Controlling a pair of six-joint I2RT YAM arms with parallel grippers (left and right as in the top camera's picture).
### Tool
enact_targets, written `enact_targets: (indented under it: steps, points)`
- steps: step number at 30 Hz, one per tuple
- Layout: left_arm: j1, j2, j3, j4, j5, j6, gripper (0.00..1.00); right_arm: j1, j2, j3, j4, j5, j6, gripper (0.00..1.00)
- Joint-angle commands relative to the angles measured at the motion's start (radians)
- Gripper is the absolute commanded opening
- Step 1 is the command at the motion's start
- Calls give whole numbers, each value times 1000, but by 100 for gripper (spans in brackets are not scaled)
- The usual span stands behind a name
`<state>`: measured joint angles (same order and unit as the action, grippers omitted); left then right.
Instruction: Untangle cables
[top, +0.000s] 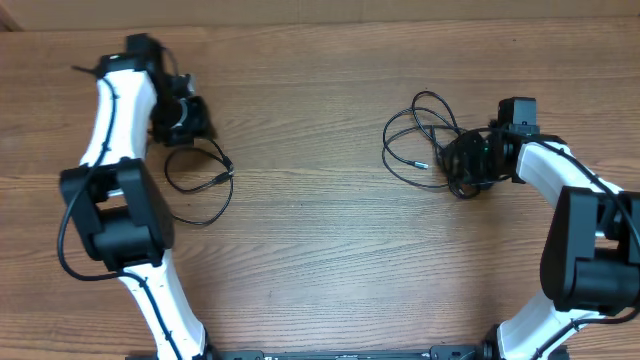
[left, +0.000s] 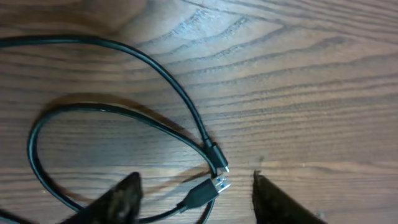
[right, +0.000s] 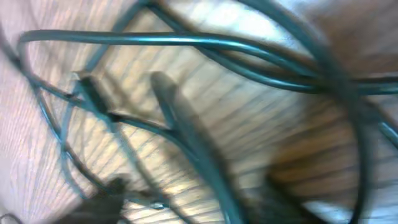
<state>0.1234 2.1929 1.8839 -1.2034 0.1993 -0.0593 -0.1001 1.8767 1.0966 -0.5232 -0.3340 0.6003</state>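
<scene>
Nearest, the left gripper (left: 194, 179) is open and empty above the left cable's (left: 199, 196) two plugs (left: 217, 167) on the table (top: 320, 250), while the right gripper (top: 467, 165), jaws parted in a blurred view, straddles the right cable (right: 186, 40), whose loops extend beyond.

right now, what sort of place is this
Probably a robotics lab or test bench: two white-and-black robot arms stand at a brown wood-grain table, with thin black cables laid out for handling. Nothing homelike shows.
</scene>
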Motion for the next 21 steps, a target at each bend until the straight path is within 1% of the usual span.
enact_targets:
  steps: [1, 4, 7, 9, 10, 12, 13, 14, 17, 21]
  points:
    - [-24, 11, -4, 5, -136, -96, 67, -6, 58, -50, -32, 109, -7, 100]
    - [-45, 11, -4, 8, -161, -152, 68, -6, 58, -50, -31, 109, -7, 100]
    - [-50, 11, -4, 5, -185, -245, 71, -6, 58, -50, -31, 109, -7, 100]
    - [-50, 11, -5, 6, -185, -291, 70, -6, 58, -50, -31, 109, -7, 100]
    - [-50, 11, -7, 8, -185, -315, 68, -6, 58, -50, -31, 109, -7, 100]
    - [-50, 11, -20, 22, -184, -371, 45, -6, 58, -50, -29, 109, -6, 100]
    - [-51, 11, -33, 34, -184, -395, 39, -6, 58, -50, -24, 109, -7, 100]
    - [-53, 11, -46, 43, -183, -420, 36, -6, 58, -50, -21, 109, -7, 100]
    - [-63, 11, -100, 76, -183, -481, 36, -6, 58, -50, -20, 109, -7, 100]
    - [-81, 11, -199, 167, -180, -519, 46, -6, 58, -50, -21, 109, -7, 100]
